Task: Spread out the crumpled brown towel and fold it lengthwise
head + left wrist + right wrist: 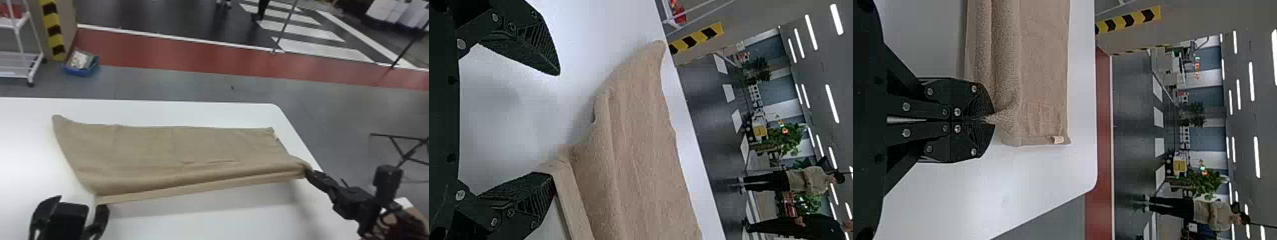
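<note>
Pinching brown towel (178, 146), right end effector (310, 174), gripped bit hidden

A white cart (19, 64) stands beside a striped post (53, 30).

Lg. indoor hall, industrial type (workshop or lab, can't tell which). Head view: red floor lane (191, 60) w/ white edge line (174, 37); white-striped crossing (306, 31) on dk. floor (159, 16); yel./blk. hazard tape (52, 23); wheeled white rack (12, 75) at L. Rt. wrist view: rows of ceiling strip lights (1256, 156), plus green plants (1205, 183) in bkgd. Foregrd., head view: white worktable (191, 111).
</note>
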Tool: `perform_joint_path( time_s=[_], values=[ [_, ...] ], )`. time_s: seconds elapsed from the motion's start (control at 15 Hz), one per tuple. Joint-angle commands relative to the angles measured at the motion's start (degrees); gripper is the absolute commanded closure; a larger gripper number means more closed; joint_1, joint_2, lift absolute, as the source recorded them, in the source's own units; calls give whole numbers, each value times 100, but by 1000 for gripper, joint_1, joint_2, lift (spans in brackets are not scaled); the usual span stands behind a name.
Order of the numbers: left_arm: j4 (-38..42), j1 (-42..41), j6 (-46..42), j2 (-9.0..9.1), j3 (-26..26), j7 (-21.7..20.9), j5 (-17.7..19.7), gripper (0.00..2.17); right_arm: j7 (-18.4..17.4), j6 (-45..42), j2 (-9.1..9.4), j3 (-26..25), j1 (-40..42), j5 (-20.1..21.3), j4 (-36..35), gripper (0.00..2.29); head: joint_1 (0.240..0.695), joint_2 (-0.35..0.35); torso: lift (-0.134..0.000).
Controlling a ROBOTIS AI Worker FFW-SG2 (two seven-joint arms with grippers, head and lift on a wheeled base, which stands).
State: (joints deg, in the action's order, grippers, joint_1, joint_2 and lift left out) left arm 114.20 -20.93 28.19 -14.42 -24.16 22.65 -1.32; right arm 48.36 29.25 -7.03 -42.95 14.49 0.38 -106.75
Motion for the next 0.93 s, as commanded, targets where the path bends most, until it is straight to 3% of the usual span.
perform_joint_path(
  time_s=[0.0, 0.47, 0.87],
  values=[
    [94, 1, 7, 0, -1, 2, 0, 272, 6, 306, -70, -153, -201, -29, -30, 1450, 695, -350, -125],
    [270, -61, 25, 0, -53, 46, -132, 272, 50, 376, -53, -161, -219, -82, -100, 1450, 695, -350, -125],
    [481, 62, 306, 9, 272, 64, -184, 323, 77, 693, -79, -381, -298, -205, -249, 1450, 695, -350, -125]
  ],
)
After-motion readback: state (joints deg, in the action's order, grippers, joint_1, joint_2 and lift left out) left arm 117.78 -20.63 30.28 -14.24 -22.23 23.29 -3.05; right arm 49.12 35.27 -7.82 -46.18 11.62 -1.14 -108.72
